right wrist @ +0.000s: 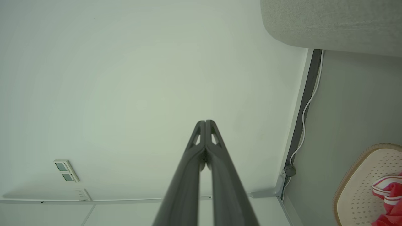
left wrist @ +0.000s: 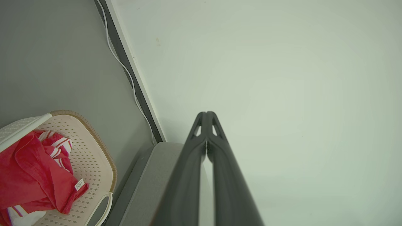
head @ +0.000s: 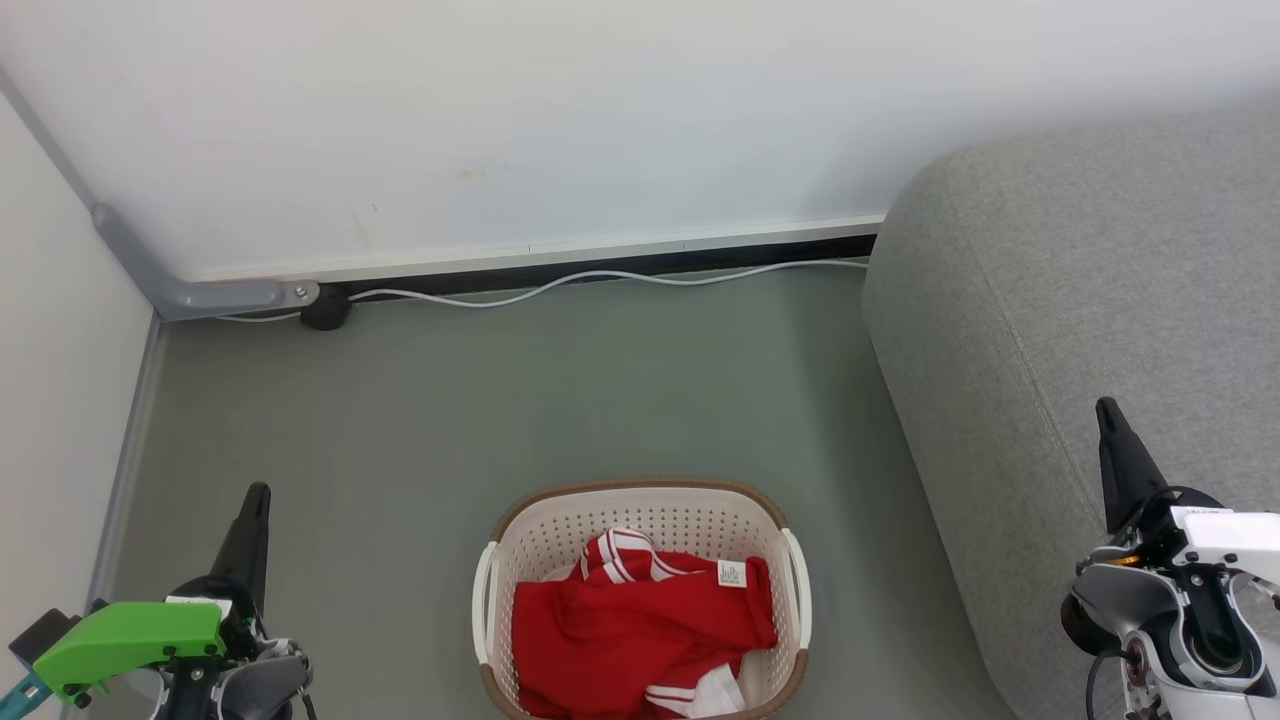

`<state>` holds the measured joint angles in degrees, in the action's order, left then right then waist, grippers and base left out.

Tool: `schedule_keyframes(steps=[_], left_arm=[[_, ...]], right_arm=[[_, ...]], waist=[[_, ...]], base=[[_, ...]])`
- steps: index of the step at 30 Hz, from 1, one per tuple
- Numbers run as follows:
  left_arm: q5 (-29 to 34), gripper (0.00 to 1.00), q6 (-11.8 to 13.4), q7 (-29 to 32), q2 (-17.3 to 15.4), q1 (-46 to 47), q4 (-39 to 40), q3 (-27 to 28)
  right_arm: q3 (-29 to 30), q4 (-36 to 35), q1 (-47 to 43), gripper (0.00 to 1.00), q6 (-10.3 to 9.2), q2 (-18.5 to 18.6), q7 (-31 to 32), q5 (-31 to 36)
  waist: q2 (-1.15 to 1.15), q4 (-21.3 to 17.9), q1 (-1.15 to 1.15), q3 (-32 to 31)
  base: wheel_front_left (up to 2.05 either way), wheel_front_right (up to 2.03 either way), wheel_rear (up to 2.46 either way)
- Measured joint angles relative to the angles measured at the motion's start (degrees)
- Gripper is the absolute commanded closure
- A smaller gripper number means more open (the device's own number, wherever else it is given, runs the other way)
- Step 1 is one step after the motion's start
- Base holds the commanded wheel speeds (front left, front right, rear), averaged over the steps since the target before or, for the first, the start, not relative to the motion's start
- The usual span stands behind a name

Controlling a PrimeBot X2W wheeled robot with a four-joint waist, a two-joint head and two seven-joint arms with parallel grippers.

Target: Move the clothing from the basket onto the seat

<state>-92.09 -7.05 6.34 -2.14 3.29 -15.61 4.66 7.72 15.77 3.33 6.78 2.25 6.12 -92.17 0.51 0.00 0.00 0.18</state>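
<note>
Room: A flat grey floor (head: 400,420) meets a plain white wall (head: 500,120). A thin white cable (head: 600,278) runs along the bottom of the wall.
Head view: The basket (head: 650,515) sits on the floor in the middle, close to the robot. The seat (head: 1080,300) is just beside it on the right.
Left wrist view: It shows both white handles (left wrist: 100,204) of the basket.
Right wrist view: It shows a little box (right wrist: 66,171) with two small screens on the wall.
Basket: Cream plastic, full of tiny holes, with a brown woven-look rim and round corners.
Clothing: The clothing (head: 620,630) is soft, red and crumpled. It lies inside the basket.
Seat: Big, grey, rough cloth with round edges.
Which way: The striped end of the clothing points at the wall. Its small white label (head: 731,574) is on the right. The basket's near end is cut off, so I cannot tell its long way.
Left gripper: The left gripper (head: 258,492) has its dark fingers pressed together, holding nothing.
Right gripper: The right gripper (head: 1105,408) is pressed together too, holding nothing, in front of the seat.
</note>
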Motion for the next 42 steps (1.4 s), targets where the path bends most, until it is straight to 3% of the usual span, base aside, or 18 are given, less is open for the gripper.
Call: schedule_keyframes(steps=[42], left_arm=[[0.00,1.00,0.00,0.00,0.00,0.00,0.00,0.00]], right_arm=[[0.00,0.00,0.00,1.00,0.00,0.00,0.00,0.00]], waist=[[0.00,0.00,0.00,0.00]], base=[[0.00,0.00,0.00]])
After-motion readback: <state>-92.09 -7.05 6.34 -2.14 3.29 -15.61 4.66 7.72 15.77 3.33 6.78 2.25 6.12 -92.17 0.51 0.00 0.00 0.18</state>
